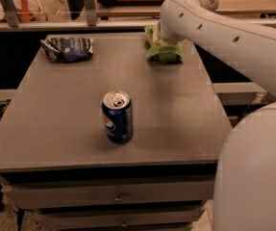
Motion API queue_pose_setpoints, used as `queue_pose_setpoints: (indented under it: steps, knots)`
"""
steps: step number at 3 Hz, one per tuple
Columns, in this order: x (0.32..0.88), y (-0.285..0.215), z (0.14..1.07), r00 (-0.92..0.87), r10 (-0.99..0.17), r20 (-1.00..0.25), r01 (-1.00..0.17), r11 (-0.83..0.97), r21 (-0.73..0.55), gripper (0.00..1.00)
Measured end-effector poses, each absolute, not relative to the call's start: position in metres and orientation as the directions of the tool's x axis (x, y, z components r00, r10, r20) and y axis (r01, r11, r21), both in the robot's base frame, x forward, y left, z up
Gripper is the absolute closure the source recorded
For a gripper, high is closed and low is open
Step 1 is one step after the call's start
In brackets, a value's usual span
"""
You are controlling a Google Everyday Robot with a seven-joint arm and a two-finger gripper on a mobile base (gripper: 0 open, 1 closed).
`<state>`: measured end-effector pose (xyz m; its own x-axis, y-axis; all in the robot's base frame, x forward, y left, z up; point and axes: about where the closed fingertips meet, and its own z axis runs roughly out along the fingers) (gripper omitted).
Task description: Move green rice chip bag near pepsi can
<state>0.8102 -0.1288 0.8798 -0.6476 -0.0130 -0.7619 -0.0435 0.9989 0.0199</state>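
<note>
The green rice chip bag (165, 52) lies at the far right of the grey table (70, 119), near its back edge. My gripper is at the bag's top, hidden behind the end link of my white arm (176, 23), which reaches in from the right. The pepsi can (117, 117) stands upright in the table's front middle, well apart from the bag.
A dark navy snack bag (68, 48) lies at the table's far left corner. A shelf rail with upright posts (87, 4) runs behind the table. My arm's large white body (253, 172) fills the lower right. Drawers (118, 196) sit under the table's front.
</note>
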Motion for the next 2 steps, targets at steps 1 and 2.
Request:
queue_pose_setpoints:
  steps: [1,2]
  knots:
    - [0.808,-0.128,0.885,-0.624,0.003,-0.782,-0.055,0.997,0.048,0.87]
    - [0.804,-0.124,0.900,-0.592,-0.008,-0.806,-0.082,0.995,0.050,1.00]
